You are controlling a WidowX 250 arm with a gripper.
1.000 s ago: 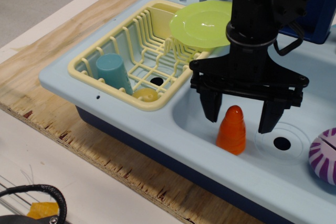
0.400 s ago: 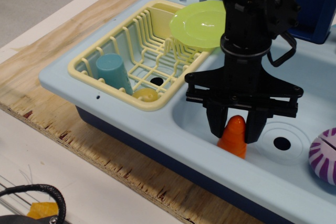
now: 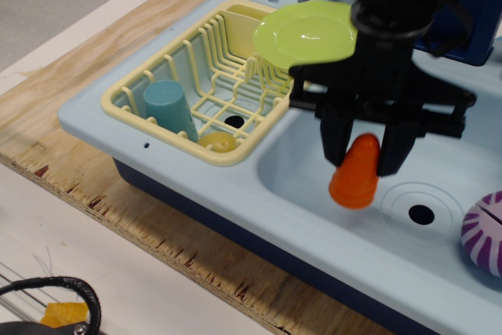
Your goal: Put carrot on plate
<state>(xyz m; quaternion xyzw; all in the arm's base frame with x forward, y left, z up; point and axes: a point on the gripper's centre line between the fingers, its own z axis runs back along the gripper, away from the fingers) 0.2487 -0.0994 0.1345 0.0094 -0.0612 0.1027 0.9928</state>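
Observation.image, gripper (image 3: 365, 154) clamping carrot (image 3: 354, 174), tip up

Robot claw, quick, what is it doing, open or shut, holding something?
Gripper: shut on the carrot, jaws pinching its top, lifted above the sink floor.

One carrot (image 3: 354, 172) — one plate (image 3: 306, 33) — one cup (image 3: 168, 107)

The gripper (image 3: 365, 149) clamps the upper part of the carrot (image 3: 355, 173), which hangs tilted above the basin of the sink (image 3: 298, 174). The plate (image 3: 306, 32) rests on the far corner of the dish rack (image 3: 205, 84), which also holds a teal cup (image 3: 169, 108).
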